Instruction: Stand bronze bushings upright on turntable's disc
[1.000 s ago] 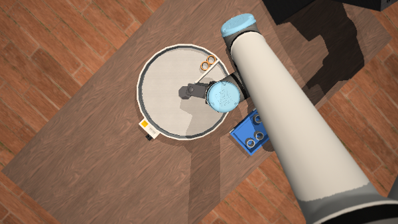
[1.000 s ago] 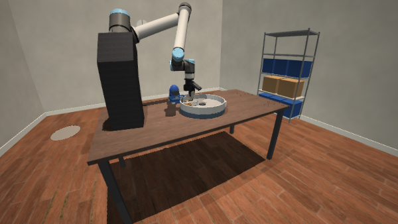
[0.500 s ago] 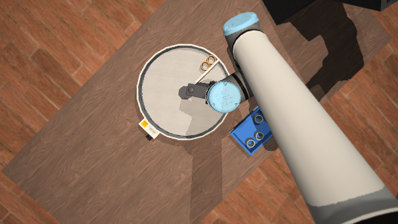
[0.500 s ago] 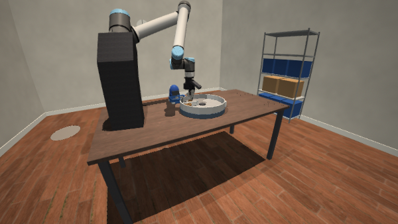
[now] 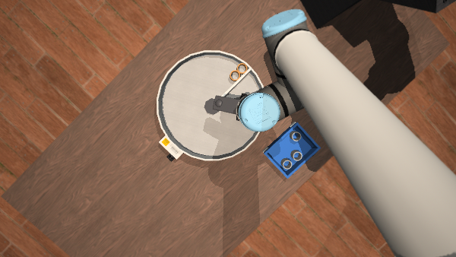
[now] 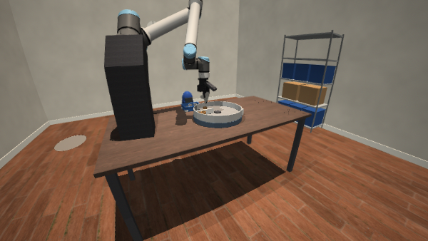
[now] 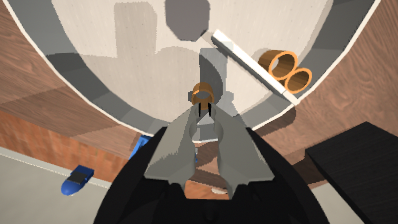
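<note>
Claw opening: the grey-fingered two-jaw gripper (image 5: 228,104) (image 6: 205,103) (image 7: 204,103) is closed to a narrow gap, its tips almost together.
Claw hold: nothing is clamped between the tips; whether the bushing below is touched cannot be told.
Nearest bronze bushing: a short orange-brown metal sleeve (image 6: 205,108) (image 7: 203,93) is seen upright on the disc, just below the tips.
Bronze pair: two matching open-ended sleeves (image 5: 238,71) (image 7: 290,71) are stood upright close together on the pale round disc (image 5: 186,95) (image 7: 100,30), across the bar from the claw.
Bar: the straight white strip (image 5: 236,81) (image 7: 250,65) is set between that pair and the claw.
Hub: the dark grey round centre (image 5: 210,106) (image 6: 217,112) (image 7: 187,20) is left bare of bushings.
Crate: three silvery steel bushings (image 5: 296,155) are contained in the blue open box (image 5: 272,159) (image 6: 190,107) (image 7: 140,146), apart from the claw.

Hand (image 6: 205,102) (image 7: 204,103) now higher above the turntable (image 5: 163,104) (image 6: 218,119) (image 7: 42,30)
</note>
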